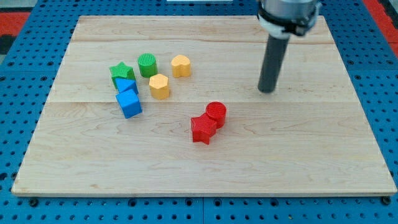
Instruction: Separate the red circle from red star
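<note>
The red circle (216, 114) sits near the board's middle, touching the red star (203, 129), which lies just below and to its left. My tip (267, 90) is at the end of the dark rod, up and to the right of the red circle, well apart from both red blocks.
A cluster stands at the view's left: a green star (122, 72), a green circle (147, 65), a yellow heart-like block (181, 65), a yellow hexagon (159, 86), a blue triangle-like block (126, 86) and a blue cube (129, 104). The wooden board (298, 168) lies on a blue pegboard.
</note>
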Tool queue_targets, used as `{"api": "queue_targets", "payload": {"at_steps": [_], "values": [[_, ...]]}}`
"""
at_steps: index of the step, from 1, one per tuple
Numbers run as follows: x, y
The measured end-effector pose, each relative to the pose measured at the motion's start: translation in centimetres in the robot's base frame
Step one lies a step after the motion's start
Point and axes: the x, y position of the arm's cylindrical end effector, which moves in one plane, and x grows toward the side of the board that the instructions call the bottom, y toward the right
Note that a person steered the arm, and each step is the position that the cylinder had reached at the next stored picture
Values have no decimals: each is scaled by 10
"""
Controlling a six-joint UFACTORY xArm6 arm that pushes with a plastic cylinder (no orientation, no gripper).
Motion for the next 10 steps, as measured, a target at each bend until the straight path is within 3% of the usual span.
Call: {"api": "queue_targets", "payload": {"at_steps": [2,3,5,10], "values": [[86,-16],[94,-56],[77,-118],[12,-87]]}}
